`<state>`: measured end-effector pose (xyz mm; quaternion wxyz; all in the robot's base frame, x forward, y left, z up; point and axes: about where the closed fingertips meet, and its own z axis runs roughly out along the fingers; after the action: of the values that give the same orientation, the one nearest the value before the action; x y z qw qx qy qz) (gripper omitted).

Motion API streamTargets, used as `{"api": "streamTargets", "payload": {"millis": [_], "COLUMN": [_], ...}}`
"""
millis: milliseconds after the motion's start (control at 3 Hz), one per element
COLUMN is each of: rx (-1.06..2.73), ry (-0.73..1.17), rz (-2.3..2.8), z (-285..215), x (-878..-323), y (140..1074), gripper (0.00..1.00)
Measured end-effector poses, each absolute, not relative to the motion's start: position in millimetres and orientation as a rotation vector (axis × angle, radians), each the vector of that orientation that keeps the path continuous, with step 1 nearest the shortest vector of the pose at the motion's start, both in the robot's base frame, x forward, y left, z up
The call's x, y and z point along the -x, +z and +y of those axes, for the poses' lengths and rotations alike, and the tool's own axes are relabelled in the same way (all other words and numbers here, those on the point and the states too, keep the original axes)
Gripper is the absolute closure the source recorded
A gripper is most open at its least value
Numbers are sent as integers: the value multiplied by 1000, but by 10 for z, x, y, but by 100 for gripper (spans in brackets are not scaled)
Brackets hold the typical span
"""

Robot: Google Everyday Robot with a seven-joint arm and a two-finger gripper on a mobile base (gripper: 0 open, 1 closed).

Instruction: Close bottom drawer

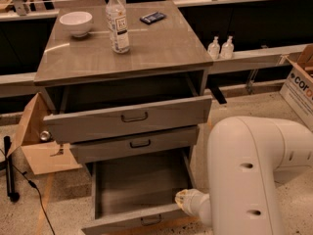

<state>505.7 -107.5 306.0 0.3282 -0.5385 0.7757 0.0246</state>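
Note:
The bottom drawer (137, 192) of the grey wood-grain cabinet is pulled far out and its inside is bare. Its low front panel with a small dark bar handle (150, 220) sits at the bottom edge of the view. My big white arm (249, 175) fills the lower right. My gripper (185, 200) is at its pale tip, against the right end of the bottom drawer's front, just above the panel.
The top drawer (132, 117) stands partly open and the middle drawer (139, 144) slightly open. On the cabinet top are a bowl (76, 22), a water bottle (118, 22) and a dark packet (152, 17). Cardboard boxes lie at the left (34, 141) and right (301, 89).

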Motion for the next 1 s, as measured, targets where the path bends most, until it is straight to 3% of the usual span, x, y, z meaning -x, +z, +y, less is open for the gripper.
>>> {"api": "streamTargets", "payload": {"millis": [1000], "rx": [1360], "ry": [41], "rz": [2232], "z": [-1460], "x": [-4626], "y": [2407], "gripper": [100]}}
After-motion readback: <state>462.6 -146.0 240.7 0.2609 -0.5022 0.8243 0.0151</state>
